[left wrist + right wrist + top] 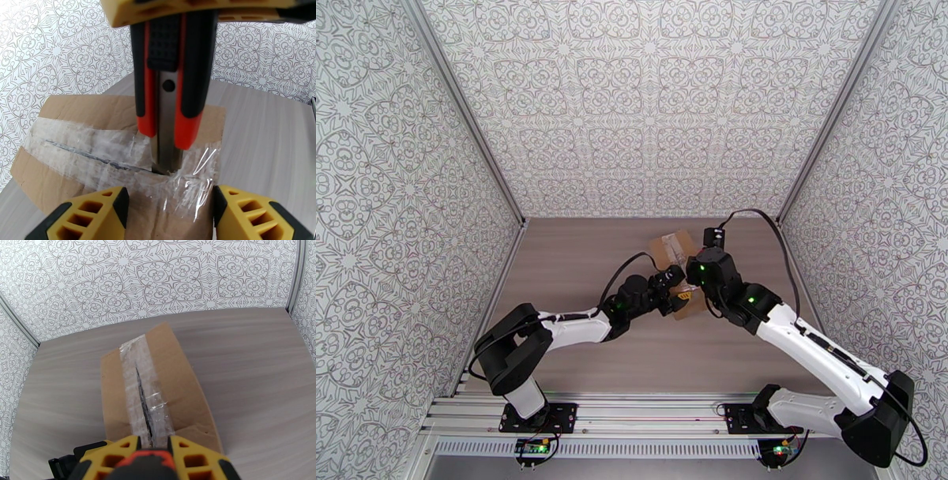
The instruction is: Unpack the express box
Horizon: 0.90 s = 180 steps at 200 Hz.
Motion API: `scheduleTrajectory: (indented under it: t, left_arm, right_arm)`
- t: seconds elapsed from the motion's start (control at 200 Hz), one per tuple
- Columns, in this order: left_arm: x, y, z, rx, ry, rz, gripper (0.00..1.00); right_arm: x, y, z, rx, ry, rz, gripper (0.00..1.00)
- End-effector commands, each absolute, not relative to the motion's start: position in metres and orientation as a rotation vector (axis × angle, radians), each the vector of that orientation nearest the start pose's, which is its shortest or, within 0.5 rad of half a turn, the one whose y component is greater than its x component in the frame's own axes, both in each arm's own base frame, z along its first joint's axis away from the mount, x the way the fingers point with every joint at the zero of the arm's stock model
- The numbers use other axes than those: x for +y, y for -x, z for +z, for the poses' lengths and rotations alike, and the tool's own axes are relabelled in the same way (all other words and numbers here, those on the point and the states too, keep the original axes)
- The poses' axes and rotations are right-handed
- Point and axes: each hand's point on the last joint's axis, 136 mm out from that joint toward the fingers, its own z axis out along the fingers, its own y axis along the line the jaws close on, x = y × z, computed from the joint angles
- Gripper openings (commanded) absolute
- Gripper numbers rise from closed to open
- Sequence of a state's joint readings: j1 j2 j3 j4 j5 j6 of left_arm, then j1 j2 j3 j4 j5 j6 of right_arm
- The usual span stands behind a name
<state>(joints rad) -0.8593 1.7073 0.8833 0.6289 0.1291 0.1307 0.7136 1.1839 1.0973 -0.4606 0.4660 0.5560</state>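
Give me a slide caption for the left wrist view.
Utility knife in the right gripper, blade tip in the slit tape seam of the express box.

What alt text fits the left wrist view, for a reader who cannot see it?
A red-and-black utility knife, held by the right yellow fingers, rests its blade tip on the slit clear tape of a brown cardboard box. The left fingers flank the box.

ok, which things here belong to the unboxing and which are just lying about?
In the job:
- express box, tape part slit
- utility knife, held in the right fingers
- left fingers, either side of the box

Just there:
- table
- patterned walls
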Motion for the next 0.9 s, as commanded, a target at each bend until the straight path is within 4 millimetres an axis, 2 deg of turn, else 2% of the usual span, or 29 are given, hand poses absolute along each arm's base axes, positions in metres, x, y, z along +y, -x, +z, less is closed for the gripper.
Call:
scheduleTrajectory:
  t: [0.0, 0.555, 0.895]
  left_arm:
    - [-0.312, -0.408, 0.178, 1.714, -0.634, -0.249, 0.61]
    - [-0.313, -0.42, 0.18, 1.778, -0.63, -0.243, 0.61]
    - [-0.328, -0.408, 0.184, 1.739, -0.682, -0.253, 0.62]
  right_arm:
    - [0.179, -0.269, 0.23, 2.32, 0.111, 0.27, 0.0]
    - [0.177, -0.268, 0.227, 2.303, 0.106, 0.275, 0.0]
    - [0.173, -0.274, 0.238, 2.301, 0.02, 0.253, 0.0]
